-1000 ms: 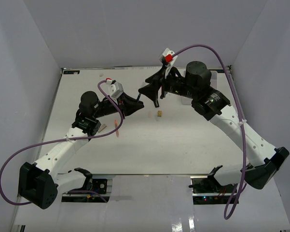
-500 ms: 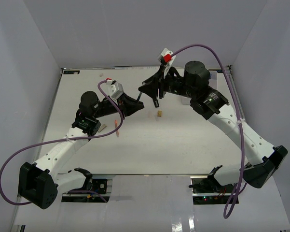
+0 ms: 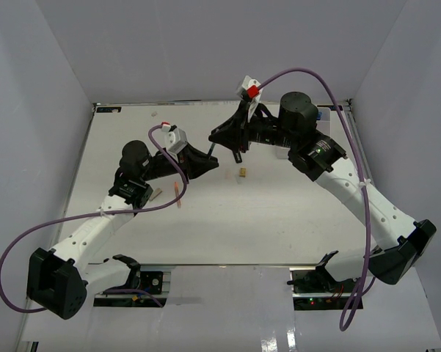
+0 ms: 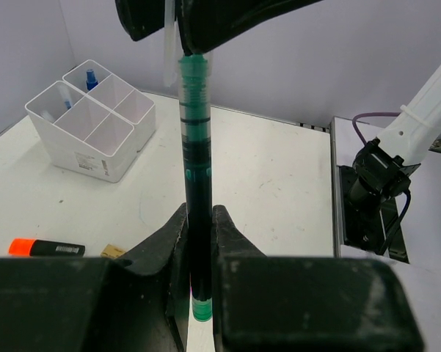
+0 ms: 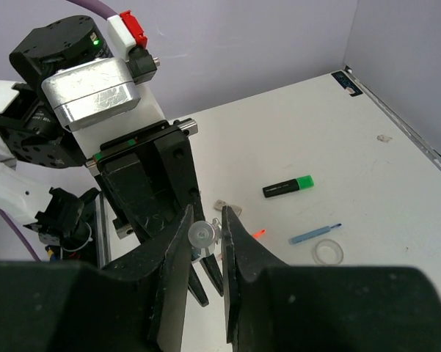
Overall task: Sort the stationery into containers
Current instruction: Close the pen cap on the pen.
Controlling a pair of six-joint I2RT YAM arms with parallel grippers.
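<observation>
A green-bodied pen (image 4: 196,161) with a clear end (image 5: 202,235) spans between both grippers above the table's middle. My left gripper (image 4: 198,227) is shut on its lower part. My right gripper (image 5: 213,233) is closed around its clear end, jaws close on both sides. In the top view the left gripper (image 3: 211,164) and the right gripper (image 3: 224,139) meet tip to tip. The white containers (image 4: 95,128) stand at the back right, mostly hidden behind the right arm in the top view.
On the table lie an orange-capped marker (image 4: 48,248), a tan block (image 3: 242,173), a green-capped marker (image 5: 288,187), a blue pen (image 5: 315,233), a tape ring (image 5: 328,253), a grey block (image 5: 220,205) and a pink stick (image 3: 177,192).
The right gripper has shifted slightly left and to the front, and the left gripper has eased a little with it. The pen stays between both.
</observation>
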